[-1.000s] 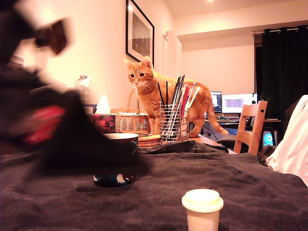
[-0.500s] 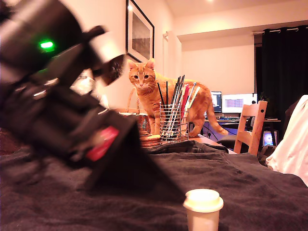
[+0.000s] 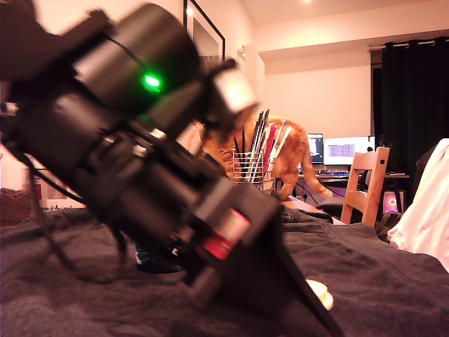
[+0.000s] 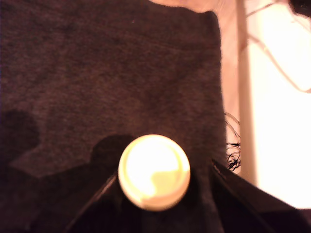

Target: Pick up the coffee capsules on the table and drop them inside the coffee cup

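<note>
- Wrist view puts the cream capsule [image 4: 154, 172] squarely between the two dark fingers [image 4: 252, 201] of your end effector [image 4: 160, 194], its round flanged end facing the camera.
- You can see the end effector spread wide, one finger on each side of the capsule, with a clear gap only on the right side; whether either finger touches it cannot be told.
- Your capsule stands on the dark fuzzy cloth of the surface [image 4: 107, 73], close to the cloth's edge, where loose threads hang against a bright background.
- Exterior view shows your arm [image 3: 140, 154] filling the exterior view's left and centre, angled down toward the cloth, a green light [image 3: 149, 81] glowing on its body.
- Only a sliver of the capsule [image 3: 321, 293] shows past the arm's lower tip, low on the cloth.
- Your coffee cup [image 3: 156, 261] is mostly hidden behind the arm; just its dark base shows, well apart from the capsule.
- Behind, an orange cat [image 3: 295, 151] stands beside a wire holder of utensils [image 3: 254, 172], with a wooden chair [image 3: 366, 184] toward the exterior view's right.
</note>
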